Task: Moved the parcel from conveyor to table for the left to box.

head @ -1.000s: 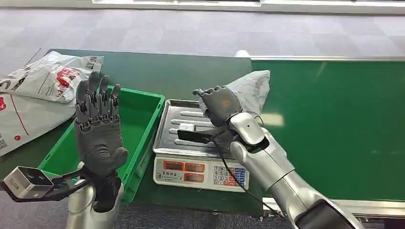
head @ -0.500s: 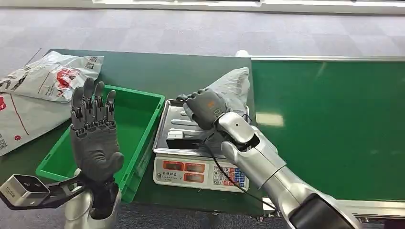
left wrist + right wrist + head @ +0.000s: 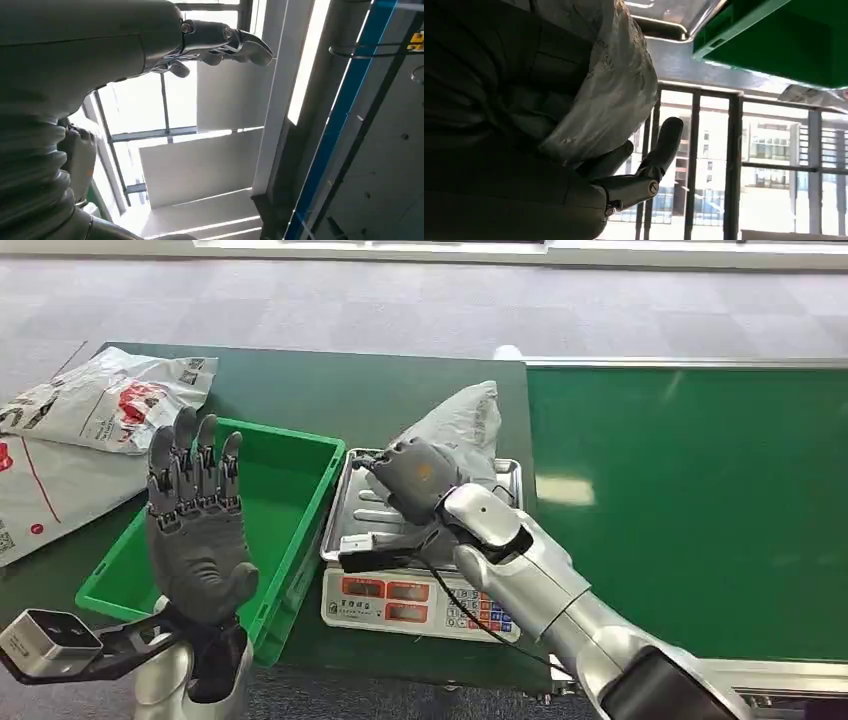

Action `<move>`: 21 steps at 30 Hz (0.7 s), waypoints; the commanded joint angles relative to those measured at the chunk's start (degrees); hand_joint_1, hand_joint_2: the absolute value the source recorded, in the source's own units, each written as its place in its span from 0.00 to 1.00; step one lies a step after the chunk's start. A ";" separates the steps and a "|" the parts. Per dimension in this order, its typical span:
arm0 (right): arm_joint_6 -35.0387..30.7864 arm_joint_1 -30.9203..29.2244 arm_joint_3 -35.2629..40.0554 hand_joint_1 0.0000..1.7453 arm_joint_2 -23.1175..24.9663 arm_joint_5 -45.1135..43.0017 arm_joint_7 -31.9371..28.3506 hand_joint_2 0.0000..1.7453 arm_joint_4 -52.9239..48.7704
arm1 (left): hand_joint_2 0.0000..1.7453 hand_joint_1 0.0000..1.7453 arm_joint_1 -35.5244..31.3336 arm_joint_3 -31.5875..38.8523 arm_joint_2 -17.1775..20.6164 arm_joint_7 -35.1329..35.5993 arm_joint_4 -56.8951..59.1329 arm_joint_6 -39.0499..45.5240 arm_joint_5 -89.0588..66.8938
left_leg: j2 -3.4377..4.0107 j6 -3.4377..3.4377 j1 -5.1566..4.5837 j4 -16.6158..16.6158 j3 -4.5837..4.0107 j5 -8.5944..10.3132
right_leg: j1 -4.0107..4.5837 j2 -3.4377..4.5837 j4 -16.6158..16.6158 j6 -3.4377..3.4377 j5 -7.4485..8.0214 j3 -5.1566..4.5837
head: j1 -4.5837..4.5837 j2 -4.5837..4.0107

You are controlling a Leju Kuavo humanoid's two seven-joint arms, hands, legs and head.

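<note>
On the far left of the bench (image 3: 400, 390) lie printed white bags (image 3: 90, 430). The left hand (image 3: 195, 530) is raised upright near the front edge, fingers straight and spread, palm bare — it holds nothing and touches nothing. Behind it sits a green bin (image 3: 300, 490), its near wall partly hidden by the hand. Just beside the bin stands a scale (image 3: 420, 602) with a steel pan (image 3: 355, 495). The right hand (image 3: 415, 480) is over the pan, fingers curled around the grey parcel (image 3: 460, 420); the right wrist view shows the plastic bunched against the palm (image 3: 614, 90). The parcel rises from the grasp, tilted toward the pan's far corner — whether it touches the pan cannot be told. At the right runs the green conveyor (image 3: 700, 500).
</note>
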 commanded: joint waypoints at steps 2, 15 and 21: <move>0.84 -0.60 9.36 0.00 0.25 -4.79 -1.36 1.00 4.40 | 1.00 0.00 -1.85 -0.33 2.01 0.20 3.59 0.16 0.51 | 0.00 0.01 0.00 -0.10 0.20 -0.02 | 0.01 -0.01 -0.09 -0.03 -0.04 0.18 | 0.00 0.00; 1.04 0.80 -5.28 0.00 -5.34 -25.79 -8.61 0.00 -12.07 | 1.00 0.00 -0.65 0.76 2.34 0.20 2.77 0.05 0.14 | -0.04 0.03 0.00 -0.06 0.11 0.00 | -0.04 -0.06 -0.08 -0.02 -0.02 0.12 | -0.02 0.00; 8.44 6.98 -17.79 0.00 -11.04 -37.77 -12.46 0.00 -34.04 | 1.00 0.00 0.07 1.70 1.79 0.20 2.63 -0.98 -0.56 | -0.44 0.06 -0.01 0.03 0.04 0.02 | -0.02 -0.48 -0.07 0.00 -0.12 0.16 | -0.02 0.00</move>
